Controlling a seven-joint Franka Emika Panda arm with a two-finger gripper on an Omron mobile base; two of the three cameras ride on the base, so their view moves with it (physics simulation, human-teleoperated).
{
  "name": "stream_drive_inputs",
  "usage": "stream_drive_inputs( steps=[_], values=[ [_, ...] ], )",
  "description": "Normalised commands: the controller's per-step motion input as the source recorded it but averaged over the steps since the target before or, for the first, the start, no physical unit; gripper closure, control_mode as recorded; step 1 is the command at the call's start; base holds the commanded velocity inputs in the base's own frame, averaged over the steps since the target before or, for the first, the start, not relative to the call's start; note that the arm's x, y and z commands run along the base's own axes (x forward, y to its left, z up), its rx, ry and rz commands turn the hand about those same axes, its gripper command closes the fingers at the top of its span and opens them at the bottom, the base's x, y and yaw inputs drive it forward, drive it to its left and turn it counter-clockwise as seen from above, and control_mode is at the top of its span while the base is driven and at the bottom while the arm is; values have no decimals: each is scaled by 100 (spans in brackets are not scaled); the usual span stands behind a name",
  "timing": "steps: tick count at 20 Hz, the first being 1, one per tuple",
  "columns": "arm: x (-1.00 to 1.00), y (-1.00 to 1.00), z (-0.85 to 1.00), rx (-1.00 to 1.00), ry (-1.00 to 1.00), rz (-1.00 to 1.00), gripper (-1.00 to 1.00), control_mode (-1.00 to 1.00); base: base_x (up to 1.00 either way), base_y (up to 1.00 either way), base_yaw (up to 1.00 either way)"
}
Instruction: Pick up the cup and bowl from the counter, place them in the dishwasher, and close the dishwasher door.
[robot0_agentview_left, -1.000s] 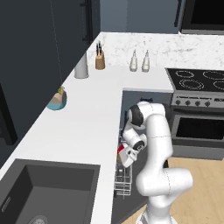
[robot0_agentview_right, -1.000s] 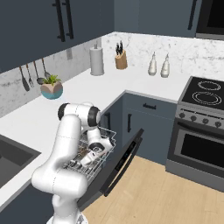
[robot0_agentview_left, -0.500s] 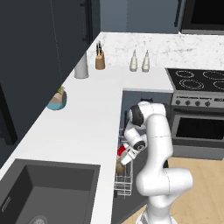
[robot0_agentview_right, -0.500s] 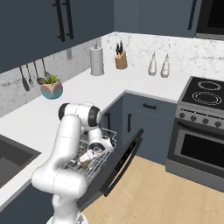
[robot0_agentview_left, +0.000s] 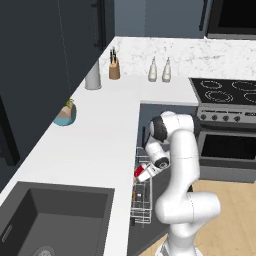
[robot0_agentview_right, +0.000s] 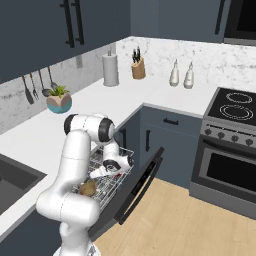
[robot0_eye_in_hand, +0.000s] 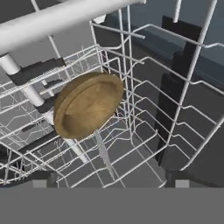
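The tan-brown bowl (robot0_eye_in_hand: 87, 109) lies tipped on its side in the dishwasher's white wire rack (robot0_eye_in_hand: 144, 127), also visible as the bowl (robot0_agentview_right: 88, 188). My gripper (robot0_eye_in_hand: 111, 179) hovers over the rack with its fingertips (robot0_eye_in_hand: 40, 177) wide apart, open and with nothing between them. The red cup (robot0_agentview_left: 139, 171) sits low in the rack right beside my gripper (robot0_agentview_left: 146, 175); a red sliver of the cup (robot0_agentview_right: 116, 174) shows behind the hand. The dishwasher door (robot0_agentview_right: 142, 182) hangs open, tilted down. The white counter (robot0_agentview_left: 100, 145) runs along the left.
A dark sink (robot0_agentview_left: 55, 215) is set in the counter close by. A teal-and-tan plant pot (robot0_agentview_left: 65, 114), a paper roll (robot0_agentview_left: 92, 75), a knife block (robot0_agentview_left: 114, 69) and two white bottles (robot0_agentview_left: 160, 70) stand further back. The steel oven (robot0_agentview_right: 227, 160) is at the right.
The hand has shifted only slightly over the rack. The cup stays about where it was, but the bowl has moved toward the near end of the rack.
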Motion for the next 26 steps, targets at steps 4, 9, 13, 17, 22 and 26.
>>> stream_drive_inputs(
  steps=[4,9,13,17,22,26],
  values=[
    [-59,-40,98,-3,0,-14,-100,-100,0,0,0],
    [-67,-36,100,0,0,-13,-100,-100,0,0,0],
    [-63,-37,100,0,8,-15,-100,-100,0,0,0],
    [-45,-46,100,2,21,-17,-100,-100,0,0,0],
    [-5,-47,100,5,19,-14,-100,-100,0,0,0],
    [-2,-88,95,7,14,-8,-100,-100,0,0,0]
  ],
)
